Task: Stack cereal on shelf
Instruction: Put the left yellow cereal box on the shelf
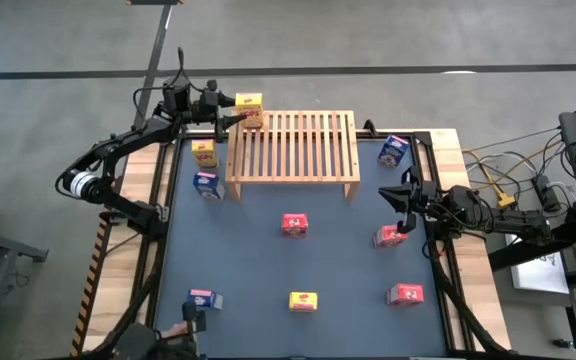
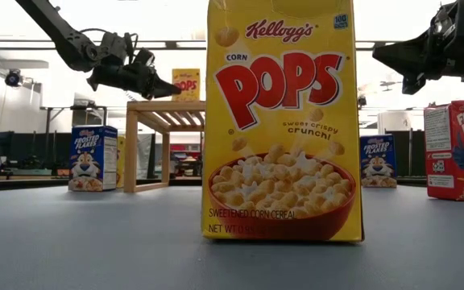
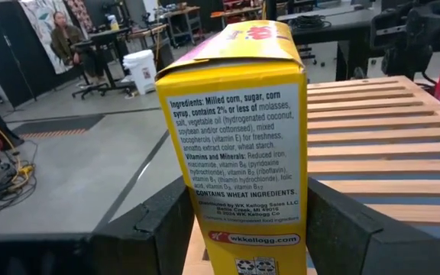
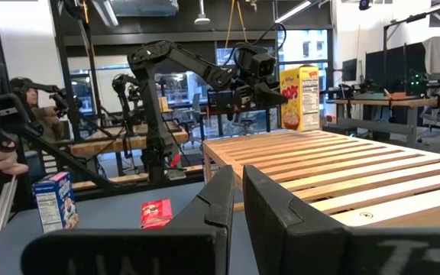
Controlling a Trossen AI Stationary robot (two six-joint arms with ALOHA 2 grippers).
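The shelf (image 1: 293, 150) is a light-wood slatted rack at the table's far side. A yellow cereal box (image 1: 250, 105) stands upright at its far left corner, with my left gripper (image 1: 234, 116) shut on it. More cereal boxes stand on the table: yellow (image 1: 204, 152) and blue (image 1: 207, 185) left of the shelf, blue (image 1: 393, 150) to its right, and red (image 1: 295, 225) in the middle. My right gripper (image 1: 403, 195) waits shut near the right edge, touching nothing. My left gripper pinches the yellow box low down (image 3: 205, 218) between its two fingers (image 3: 155, 225), one on each broad face. The narrow ingredients panel faces the wrist. The fingers come nearly level from the shelf's far left side. The box is upright, base at slat level (image 4: 300, 128); whether it rests there I cannot tell.
Near the front edge stand a blue box (image 1: 204, 299), a yellow box (image 1: 303, 301) that fills the low view, and a red box (image 1: 406, 295). Another red box (image 1: 389, 236) is by the right arm. The shelf's slats (image 3: 380, 145) are bare beyond the held box.
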